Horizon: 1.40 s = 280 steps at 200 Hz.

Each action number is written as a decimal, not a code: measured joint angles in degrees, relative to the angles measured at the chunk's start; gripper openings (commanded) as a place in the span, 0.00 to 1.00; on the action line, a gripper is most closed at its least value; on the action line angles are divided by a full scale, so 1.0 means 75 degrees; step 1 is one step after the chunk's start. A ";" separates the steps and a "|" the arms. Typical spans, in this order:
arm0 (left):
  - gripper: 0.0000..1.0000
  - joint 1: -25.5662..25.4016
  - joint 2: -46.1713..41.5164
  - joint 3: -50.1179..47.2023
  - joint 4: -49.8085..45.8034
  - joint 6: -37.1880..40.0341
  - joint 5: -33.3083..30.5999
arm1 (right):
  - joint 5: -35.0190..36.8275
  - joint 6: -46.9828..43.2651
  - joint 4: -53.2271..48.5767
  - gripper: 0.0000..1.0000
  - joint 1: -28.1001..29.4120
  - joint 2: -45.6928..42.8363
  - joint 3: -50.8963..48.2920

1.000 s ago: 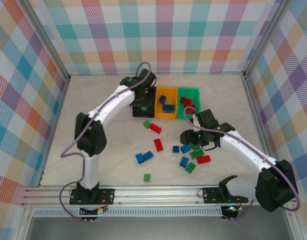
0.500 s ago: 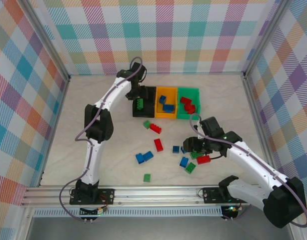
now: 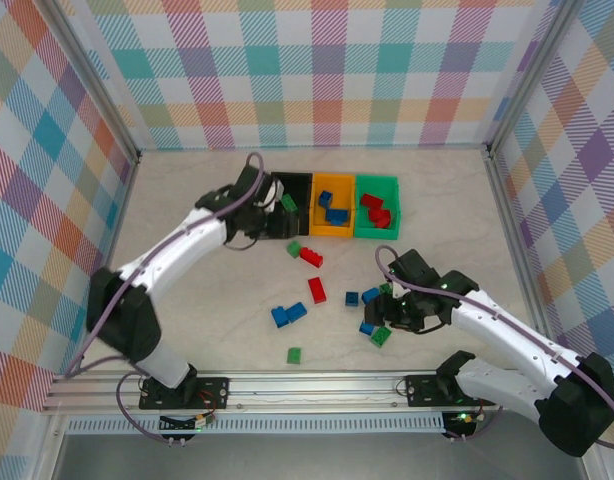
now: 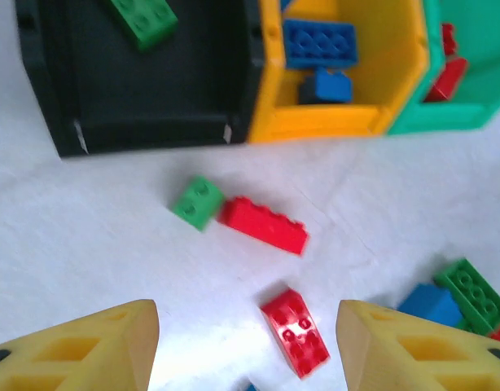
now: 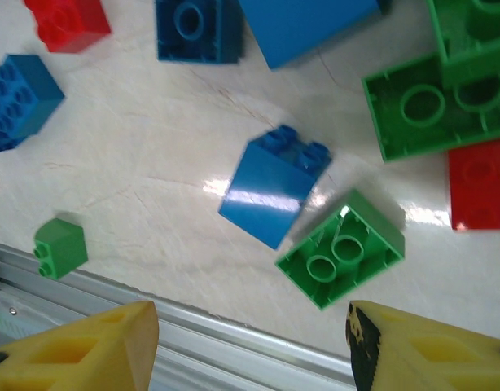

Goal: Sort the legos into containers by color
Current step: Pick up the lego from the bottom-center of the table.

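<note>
pale table (image 3: 187, 270) carries everything, with three bins joined in a row at its 12 o'clock side: black bin (image 3: 299, 226), orange bin (image 3: 332, 233), green bin (image 3: 375, 182). the left arm (image 3: 177, 250) has swung back from over the bins toward 9 o'clock. the green brick (image 4: 144, 18) it held half a second ago now lies in the black bin's middle, studs up, long axis running 10 to 4 o'clock in the left wrist view. the left gripper (image 4: 246, 324) has its fingers spread with nothing between them, so that drop looks done. greens go in black, blues lie in orange and reds in green. the right arm (image 3: 487, 325) has dropped toward 6 o'clock over the loose legos (image 3: 317, 290). the right gripper (image 5: 250, 326) is spread wide and empty just short of a blue brick (image 5: 270, 191), which is tipped on its side with studs pointing to 1 o'clock. it is near square, so it has no clear long axis. an upturned green one (image 5: 339, 248) sits just beside it at 4 o'clock, hollow side up. i'd judge the green one to be the next pick, and many bricks remain unsorted.
</note>
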 measured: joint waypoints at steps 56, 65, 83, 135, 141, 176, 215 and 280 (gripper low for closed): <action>0.59 -0.0816 -0.2194 -0.3506 0.1475 -0.0565 -0.0152 | 0.0522 0.0731 -0.0446 0.63 0.0557 0.0096 -0.0143; 0.59 -0.0906 -0.2573 -0.3838 0.1597 -0.0659 -0.0242 | 0.0615 0.0819 -0.0458 0.63 0.0597 0.0125 -0.0184; 0.59 -0.0979 -0.3325 -0.4392 0.1789 -0.0933 -0.0396 | 0.0793 0.0956 -0.0443 0.63 0.0624 0.0198 -0.0242; 0.59 -0.0991 -0.4360 -0.5289 0.1964 -0.1539 -0.0720 | 0.0997 0.1128 0.0102 0.64 0.0871 0.1294 -0.0367; 0.59 -0.0991 -0.4386 -0.5304 0.1964 -0.1571 -0.0726 | 0.1017 0.1157 0.0152 0.64 0.0906 0.1384 -0.0382; 0.59 -0.0991 -0.4403 -0.5307 0.1970 -0.1612 -0.0749 | 0.1163 0.1236 0.0641 0.65 0.1020 0.1766 -0.0495; 0.59 -0.0991 -0.4406 -0.5307 0.1973 -0.1751 -0.0772 | 0.1274 0.1236 0.0959 0.65 0.1040 0.2256 -0.0656; 0.59 -0.0994 -0.4406 -0.5307 0.1973 -0.1848 -0.0775 | 0.1530 0.1166 0.0650 0.34 0.1055 0.2498 -0.0519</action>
